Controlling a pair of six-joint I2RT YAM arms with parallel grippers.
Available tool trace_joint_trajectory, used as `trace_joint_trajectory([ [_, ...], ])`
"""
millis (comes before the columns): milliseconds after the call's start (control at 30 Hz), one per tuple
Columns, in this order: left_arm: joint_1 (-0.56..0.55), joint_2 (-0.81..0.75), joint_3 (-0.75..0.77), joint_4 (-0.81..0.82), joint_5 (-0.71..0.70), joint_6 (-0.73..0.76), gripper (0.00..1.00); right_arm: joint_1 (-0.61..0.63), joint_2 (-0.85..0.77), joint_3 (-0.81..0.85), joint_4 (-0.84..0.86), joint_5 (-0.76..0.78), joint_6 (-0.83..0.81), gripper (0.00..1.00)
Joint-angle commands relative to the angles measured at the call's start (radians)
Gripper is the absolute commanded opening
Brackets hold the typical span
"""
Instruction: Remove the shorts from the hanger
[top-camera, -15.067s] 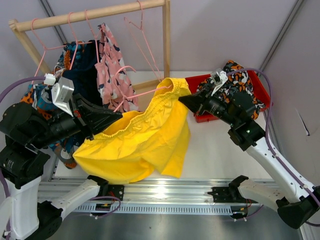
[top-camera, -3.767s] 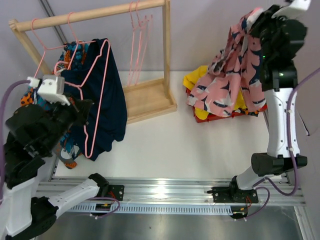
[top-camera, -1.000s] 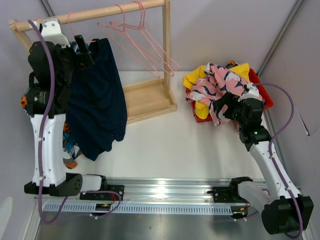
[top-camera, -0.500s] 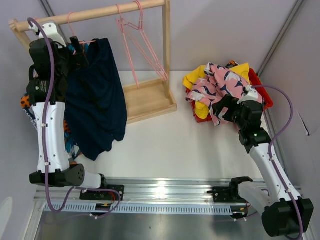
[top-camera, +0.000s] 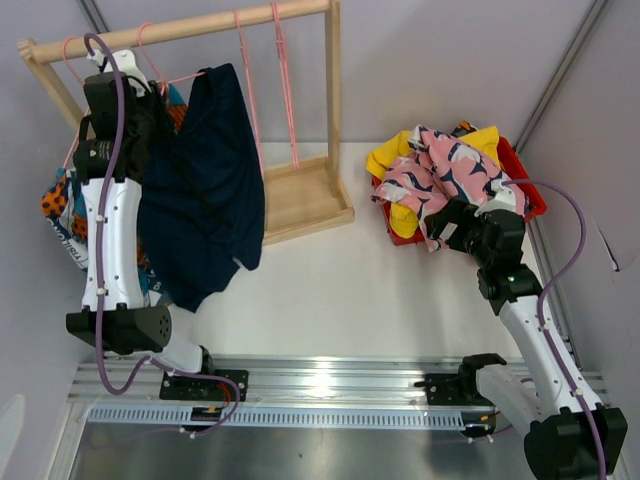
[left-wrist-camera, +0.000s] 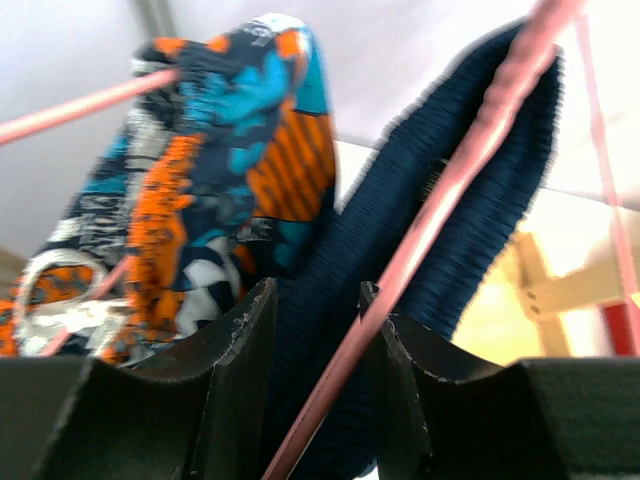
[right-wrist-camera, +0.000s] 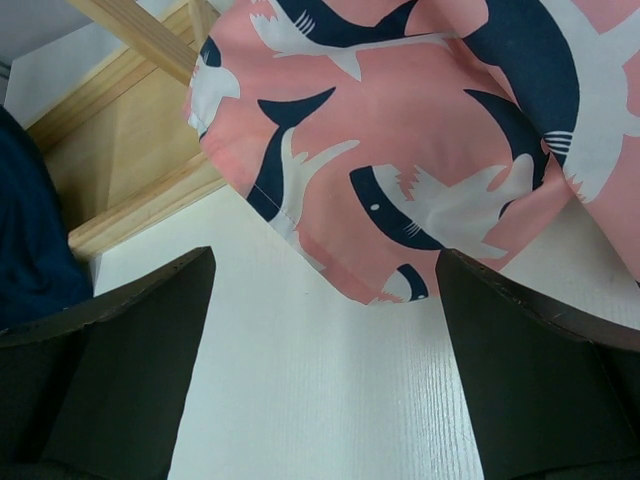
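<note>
Top external view: the left hand (top-camera: 163, 98) is raised at the left end of the wooden rack (top-camera: 180, 27). It sits at the top of the navy shorts (top-camera: 205, 190), which hang from a pink hanger (top-camera: 186, 77). Blue-orange-white shorts (top-camera: 58, 200) hang further left. At right, pink patterned shorts (top-camera: 450, 175) and yellow shorts (top-camera: 385, 160) lie piled in a red bin (top-camera: 530, 185). The right hand (top-camera: 443, 222) is just near of that pile.

Left wrist view: the fingers (left-wrist-camera: 240, 370) stand narrow. The navy waistband and the hanger wire run down between them, so the hand grips the navy shorts.

Right wrist view: the fingers (right-wrist-camera: 110, 370) are spread wide and hold nothing. They are over the white counter (right-wrist-camera: 320, 400), at the edge of the pink shorts.
</note>
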Motion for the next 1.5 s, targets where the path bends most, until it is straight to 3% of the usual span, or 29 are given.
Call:
trace_joint_trajectory([
  [0, 0.003, -0.02, 0.075, 0.034, 0.133, -0.025, 0.0, 0.006, -0.024, 0.0, 0.023, 0.011, -0.007, 0.99],
  [200, 0.003, -0.034, 0.213, 0.029, 0.299, -0.057, 0.0, 0.008, -0.032, -0.007, 0.036, -0.003, 0.005, 0.99],
  [400, 0.003, -0.005, 0.377, -0.018, 0.354, -0.083, 0.0, 0.009, -0.055, 0.001, 0.027, -0.004, 0.01, 0.99],
  [767, 0.001, -0.287, -0.004, 0.135, 0.36, -0.083, 0.0, 0.012, -0.093, 0.058, -0.005, -0.02, 0.008, 0.99],
  [1300, 0.001, -0.019, 0.129, 0.065, 0.465, -0.058, 0.0, 0.014, -0.104, 0.078, -0.036, 0.006, -0.009, 0.99],
  [1367, 0.001, 0.01, 0.147, 0.057, 0.474, -0.055, 0.11, 0.014, -0.099, 0.073, -0.027, 0.005, -0.009, 1.0],
  [1400, 0.001, 0.016, 0.149, 0.049, 0.477, -0.054, 0.36, 0.014, -0.098, 0.072, -0.025, 0.006, -0.01, 0.99],
  [1467, 0.001, 0.03, 0.162, 0.046, 0.486, -0.052, 0.63, 0.014, -0.093, 0.064, -0.019, 0.006, -0.012, 0.99],
])
